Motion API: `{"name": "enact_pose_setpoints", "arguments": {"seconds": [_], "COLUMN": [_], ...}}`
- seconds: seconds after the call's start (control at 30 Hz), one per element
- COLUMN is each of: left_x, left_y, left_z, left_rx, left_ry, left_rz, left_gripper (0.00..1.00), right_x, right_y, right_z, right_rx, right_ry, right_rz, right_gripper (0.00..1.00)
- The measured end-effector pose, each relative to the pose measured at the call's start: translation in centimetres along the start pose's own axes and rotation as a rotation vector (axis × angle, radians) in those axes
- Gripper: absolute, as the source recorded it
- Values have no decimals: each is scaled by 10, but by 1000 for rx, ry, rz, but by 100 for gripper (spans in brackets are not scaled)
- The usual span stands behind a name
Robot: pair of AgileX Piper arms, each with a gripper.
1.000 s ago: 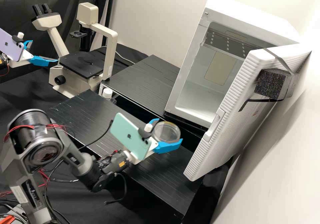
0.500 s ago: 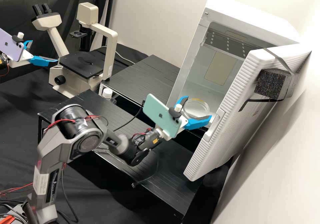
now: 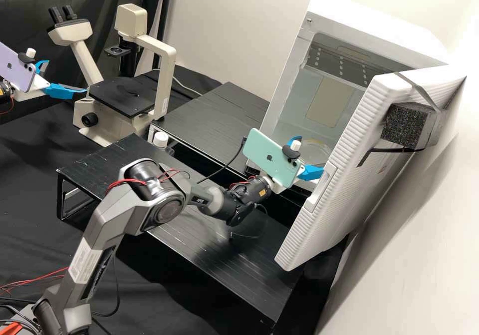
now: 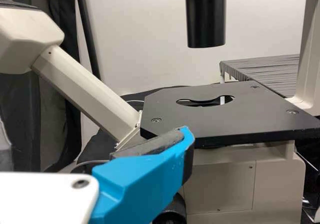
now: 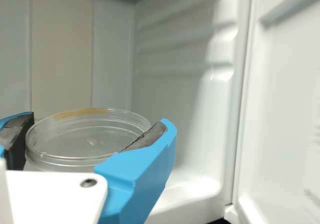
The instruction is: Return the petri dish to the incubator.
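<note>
Where the incubator stands open at two o'clock in the high view, the dish is held roughly level between the blue fingers of the right gripper, just within the opening. Whether the chamber floor is touched by it cannot be told. For sound placement — judged to be the step in hand — the dish should be carried clear of the door, lowered flat until fully supported, and only then released; the fingers should be parted evenly and drawn straight back toward eight o'clock, lest the rim be dragged. At ten o'clock, beside the microscope, the left gripper is held wide, with nothing grasped. Counted: one dish; one incubator, with one door; two grippers; one microscope; two phones — one green, one purple; two black stands; one capped bottle, at nine o'clock.
</note>
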Motion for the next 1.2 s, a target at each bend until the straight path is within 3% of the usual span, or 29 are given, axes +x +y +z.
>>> {"name": "enact_pose_setpoints", "arguments": {"seconds": [0.5,0.73,1.03,1.07,1.2], "left_x": [0,0,0,0,0], "left_y": [0,0,0,0,0], "left_z": [0,0,0,0,0], "left_rx": [0,0,0,0,0], "left_ry": [0,0,0,0,0], "left_rz": [0,0,0,0,0], "left_gripper": [100,100,100,100,100], "right_x": [49,60,67,67,67], "right_y": [-30,-37,-41,-41,-41], "right_z": [15,11,16,17,17], "right_rx": [-25,-59,-50,-50,-50], "right_ry": [-67,-57,-68,-68,-68], "right_rz": [-110,-114,-105,-106,-106], "right_gripper": [0,0,0,100,100]}}
